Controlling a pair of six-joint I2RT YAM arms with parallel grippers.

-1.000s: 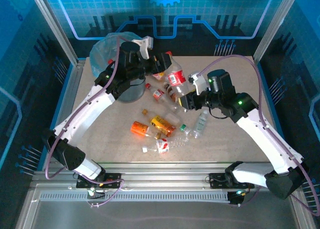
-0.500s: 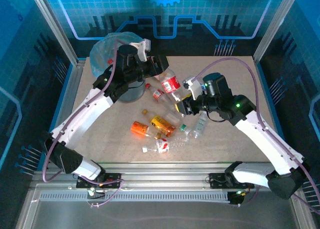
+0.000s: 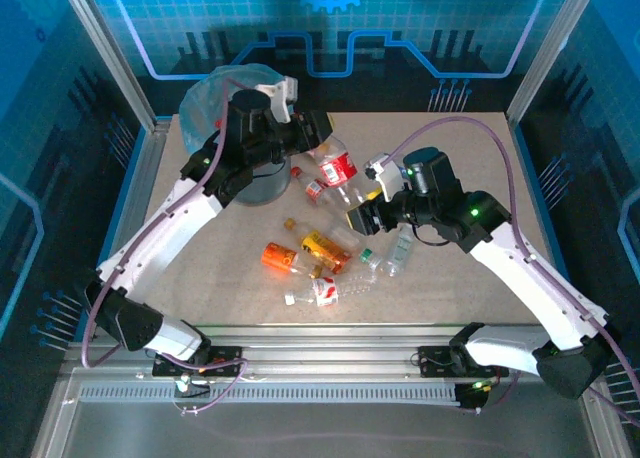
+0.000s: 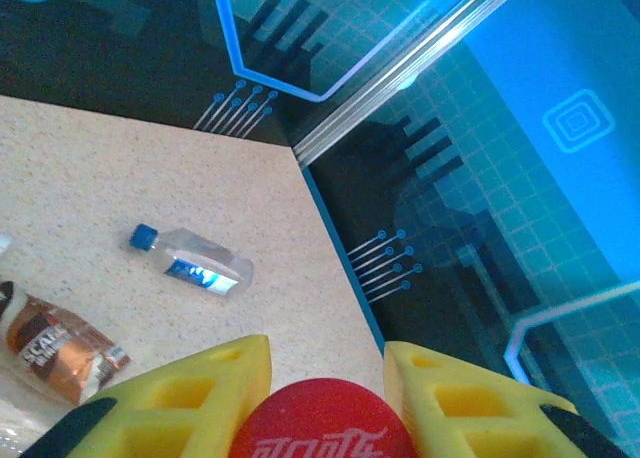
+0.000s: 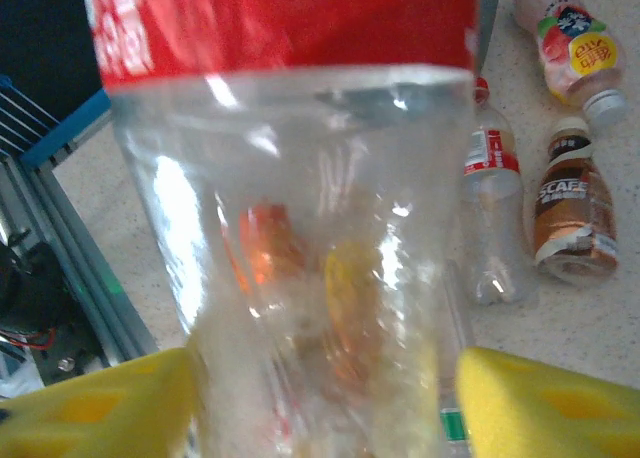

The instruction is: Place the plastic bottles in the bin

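Right wrist, clear bottle [image 5: 320,228], red-labelled

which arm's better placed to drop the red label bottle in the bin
Left. The left gripper has the red-label bottle by its cap and sits right beside the bin; the right gripper is at the bottle's base, farther from the bin.

The sandy, speckled table top [image 3: 225,270] has a round grey bin [image 3: 265,188] with a blue bag standing near its far left corner. In the middle, small plastic bottles lie on their sides: an orange bottle [image 3: 280,257], a yellow-labelled bottle [image 3: 326,246], a red-labelled clear bottle [image 3: 318,292] and a green-capped clear bottle [image 3: 377,262].
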